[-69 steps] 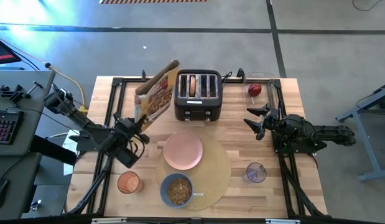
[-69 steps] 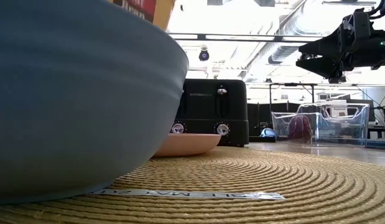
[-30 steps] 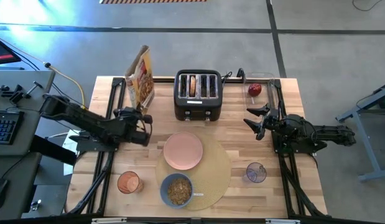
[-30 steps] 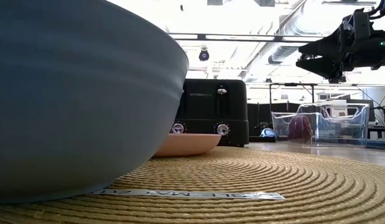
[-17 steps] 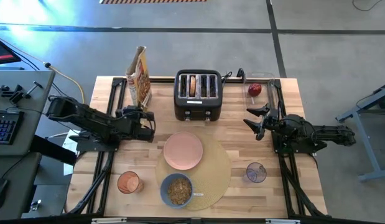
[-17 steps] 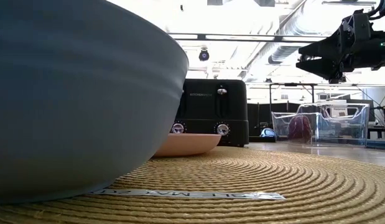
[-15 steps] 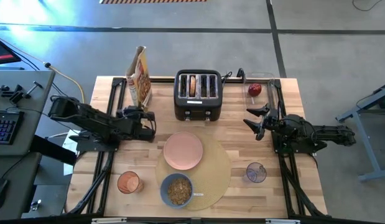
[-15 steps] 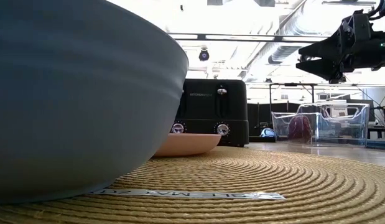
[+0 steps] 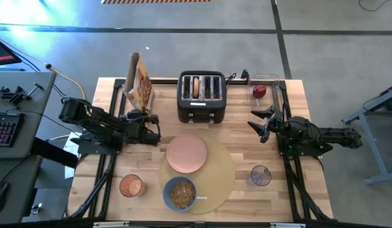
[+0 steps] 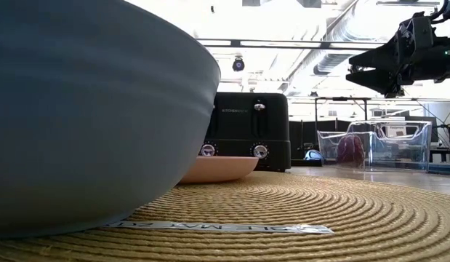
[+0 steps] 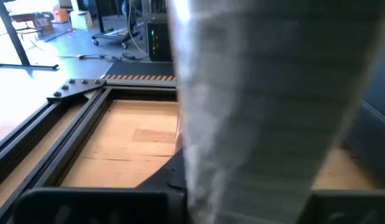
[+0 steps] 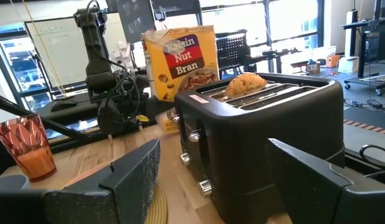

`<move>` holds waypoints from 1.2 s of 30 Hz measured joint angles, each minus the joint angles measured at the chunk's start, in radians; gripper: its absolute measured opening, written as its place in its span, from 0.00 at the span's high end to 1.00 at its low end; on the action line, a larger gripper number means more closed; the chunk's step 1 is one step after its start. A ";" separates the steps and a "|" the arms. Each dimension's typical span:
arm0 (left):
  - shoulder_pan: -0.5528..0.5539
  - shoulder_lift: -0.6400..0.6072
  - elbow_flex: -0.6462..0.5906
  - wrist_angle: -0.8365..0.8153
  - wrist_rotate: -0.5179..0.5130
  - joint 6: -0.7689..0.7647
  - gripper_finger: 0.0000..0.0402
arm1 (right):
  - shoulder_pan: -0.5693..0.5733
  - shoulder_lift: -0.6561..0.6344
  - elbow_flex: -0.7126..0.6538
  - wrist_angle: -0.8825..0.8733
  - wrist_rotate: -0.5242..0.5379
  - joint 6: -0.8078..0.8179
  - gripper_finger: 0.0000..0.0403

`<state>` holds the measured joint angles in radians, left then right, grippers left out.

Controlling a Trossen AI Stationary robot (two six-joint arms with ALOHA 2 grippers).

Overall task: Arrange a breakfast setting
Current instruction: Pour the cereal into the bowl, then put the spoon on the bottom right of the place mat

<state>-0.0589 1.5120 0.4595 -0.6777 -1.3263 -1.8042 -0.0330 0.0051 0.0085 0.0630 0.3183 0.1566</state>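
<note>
Nearest the front edge: blue bowl (image 9: 180, 194) holding cereal, on the rim of the round tan placemat (image 9: 221, 171); orange cup (image 9: 130, 185) off to its left on bare wood, clear purplish glass (image 9: 260, 175) off to the right

Further back: pink plate (image 9: 186, 153), empty, overlapping the mat's far-left part

Mid-table, left gripper (image 9: 151, 120) just in front of the foot of the tall cereal box (image 9: 140, 82); from its wrist view, box filling the frame close ahead, grip on it impossible to tell

Opposite, right gripper (image 9: 254, 123) hovering above the table with jaws spread wide and empty, aimed across at the black toaster (image 9: 202, 111)

At the back: bagel (image 9: 194, 87) standing on edge in a left-hand slot, long axis running front to back; from the right gripper, leftward and a little toward the rear, so probably a reach from above, jaws across the slot

Closer to that arm: red apple (image 9: 259, 91) in the clear bin (image 9: 275, 85), straight behind the gripper

Likely right arm's job either way; plate ready for the bagel
</note>
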 joint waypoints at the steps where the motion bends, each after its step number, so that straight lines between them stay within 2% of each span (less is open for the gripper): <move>1: 0.000 0.000 0.000 0.000 0.002 0.000 0.81 | 0.000 0.000 0.000 0.000 0.000 0.000 0.30; 11: -0.008 0.000 0.000 -0.001 0.063 -0.008 0.57 | 0.000 0.000 0.000 0.000 0.000 0.000 0.30; 20: -0.089 0.000 0.000 -0.030 0.095 -0.061 0.39 | 0.000 0.000 0.000 0.000 0.000 0.000 0.30; 28: -0.175 -0.001 0.000 -0.141 0.128 -0.212 0.34 | 0.000 0.000 0.000 0.000 0.000 0.000 0.30; 36: -0.285 -0.001 0.000 -0.230 0.224 -0.348 0.34 | 0.000 0.000 0.000 0.000 0.000 0.000 0.30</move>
<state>-0.3441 1.5108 0.4595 -0.9079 -1.1028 -2.1517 -0.0330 0.0051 0.0086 0.0631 0.3184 0.1566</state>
